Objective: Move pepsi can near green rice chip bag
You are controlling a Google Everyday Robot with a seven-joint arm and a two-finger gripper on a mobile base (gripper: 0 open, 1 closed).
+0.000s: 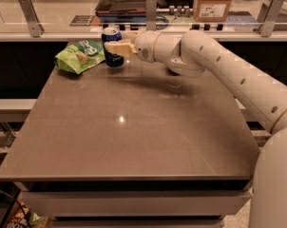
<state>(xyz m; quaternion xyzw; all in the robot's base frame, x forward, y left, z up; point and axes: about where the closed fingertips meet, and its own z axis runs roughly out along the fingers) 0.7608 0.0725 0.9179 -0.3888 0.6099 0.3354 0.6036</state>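
The pepsi can point(111, 47) is dark blue with a silver top and stands upright at the table's far left, right beside the green rice chip bag point(80, 56). The bag is light green, shiny and wrinkly, and lies at the far left corner of the table. My gripper point(116, 45) reaches in from the right at the end of the white arm point(219, 65) and is shut on the can, with one tan finger point(119, 47) across its front. The can's bottom is at or just above the tabletop.
The brown table point(129, 122) has its front edge near me. Behind it runs a counter with metal rail posts point(29, 15), a cardboard box point(211, 3) and a dark tray point(127, 1). The arm hides a patch of table behind it.
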